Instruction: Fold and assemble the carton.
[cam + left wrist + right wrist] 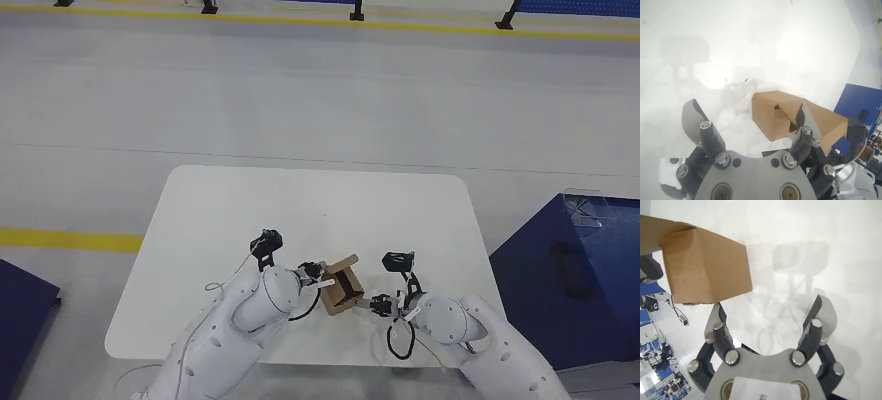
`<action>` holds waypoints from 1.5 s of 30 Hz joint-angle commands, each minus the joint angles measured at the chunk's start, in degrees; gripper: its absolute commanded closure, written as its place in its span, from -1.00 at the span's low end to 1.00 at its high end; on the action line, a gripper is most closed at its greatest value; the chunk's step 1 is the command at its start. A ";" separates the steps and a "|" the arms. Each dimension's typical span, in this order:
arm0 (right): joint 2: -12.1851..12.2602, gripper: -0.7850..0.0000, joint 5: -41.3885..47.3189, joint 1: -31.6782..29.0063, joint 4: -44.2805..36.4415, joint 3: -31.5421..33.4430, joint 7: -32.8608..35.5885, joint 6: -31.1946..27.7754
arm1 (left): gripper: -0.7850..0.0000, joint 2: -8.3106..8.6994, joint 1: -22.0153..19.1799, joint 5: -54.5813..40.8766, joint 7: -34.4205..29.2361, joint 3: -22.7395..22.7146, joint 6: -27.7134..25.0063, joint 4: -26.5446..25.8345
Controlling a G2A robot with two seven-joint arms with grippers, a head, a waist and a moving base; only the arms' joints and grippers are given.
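Note:
A small brown carton [342, 283] stands near the front edge of the white table [300, 210], partly folded, with one flap sticking up. My left gripper [314, 272] is at its left side and is open. In the left wrist view, one finger [804, 117] lies over a gaping seam in the carton [772, 113], and the other finger [693, 113] hangs over bare table. My right gripper [380, 305] is just right of the carton and is open, with nothing between its fingers [720, 311]. That finger sits right under the carton's [706, 266] lower edge.
The table's front edge [300, 358] runs close behind both grippers. A blue cabinet [570, 280] stands off the table's right side and another blue object [20, 310] off its left. The far half of the table is bare.

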 commanded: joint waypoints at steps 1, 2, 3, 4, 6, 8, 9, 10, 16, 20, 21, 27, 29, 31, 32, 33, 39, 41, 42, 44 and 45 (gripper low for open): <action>-0.15 -1.00 0.12 0.42 0.53 0.10 0.08 0.24 | -1.00 0.11 0.59 0.53 -0.19 0.31 0.10 -0.99; -0.22 -1.00 0.23 0.65 0.77 0.28 0.04 0.32 | -1.00 0.14 0.77 0.70 -0.33 0.47 0.16 -1.35; -0.27 -1.00 0.28 0.81 1.02 0.46 -0.01 0.42 | -1.00 0.15 0.90 0.72 -0.52 0.61 0.12 -1.73; -0.31 -1.00 0.32 0.95 1.25 0.66 -0.08 0.49 | -1.00 0.14 1.04 0.75 -0.69 0.82 0.17 -1.97; -0.38 -1.00 0.71 1.16 1.65 1.19 -0.15 0.44 | -1.00 0.09 1.13 0.98 -1.01 1.43 0.26 -2.39; -0.40 -1.00 1.11 1.30 2.06 1.80 -0.02 0.18 | -1.00 -0.01 1.02 1.36 -1.35 2.30 0.35 -2.51; -0.41 -1.00 1.18 1.31 2.22 2.07 -0.10 0.06 | -1.00 -0.09 0.87 1.39 -1.51 2.62 0.48 -2.48; -0.43 -1.00 1.18 1.29 2.35 2.23 -0.08 -0.10 | -1.00 -0.18 0.70 1.50 -1.56 2.97 0.61 -2.37; -0.58 -1.00 1.64 1.01 2.69 2.87 0.40 -0.88 | -1.00 -0.84 -0.72 1.36 -1.90 4.62 1.31 -0.39; -0.65 -1.00 1.98 0.79 2.81 3.37 0.65 -1.52 | -1.00 -1.31 -1.73 1.03 -2.12 5.43 1.31 1.73; -0.66 -1.00 1.99 0.72 2.83 3.52 0.70 -1.61 | -1.00 -1.44 -1.97 0.96 -2.12 5.61 1.31 2.21; -0.60 -1.00 3.81 0.55 2.67 5.50 1.77 -2.28 | -1.00 -2.06 -3.09 0.28 -2.07 5.82 1.31 4.50; -0.55 -1.00 4.49 0.56 2.79 6.27 2.35 -2.45 | -1.00 -2.18 -3.27 0.26 -2.01 5.76 1.31 4.91; -0.51 -1.00 6.08 0.69 3.09 7.26 3.38 -2.71 | -1.00 -2.26 -3.31 0.21 -2.03 5.64 1.31 5.08; -0.46 -1.00 6.49 0.79 3.36 7.69 3.96 -2.80 | -1.00 -2.28 -3.29 0.14 -2.09 5.53 1.31 4.99; -0.42 -1.00 6.59 0.96 3.62 8.08 4.24 -2.86 | -1.00 -2.29 -3.24 0.08 -2.17 5.42 1.31 4.86; -0.49 -1.00 9.48 1.55 4.59 9.57 5.68 -3.03 | -1.00 -2.19 -2.41 0.86 -1.92 5.36 1.31 2.40; -0.57 -1.00 8.46 1.68 4.63 9.21 5.25 -2.63 | -1.00 -2.14 -1.99 0.97 -1.89 5.19 1.31 1.15; -0.65 -1.00 8.10 1.65 4.54 8.79 5.01 -2.47 | -1.00 -2.10 -1.78 1.12 -1.82 5.08 1.31 0.69; -0.84 -1.00 7.64 1.79 4.69 7.95 5.04 -2.08 | -1.00 -2.01 -1.45 1.41 -1.80 4.89 1.31 0.02; -0.94 -1.00 7.25 1.93 4.87 7.52 4.85 -1.85 | -1.00 -1.98 -1.34 1.50 -1.83 4.81 1.31 -0.23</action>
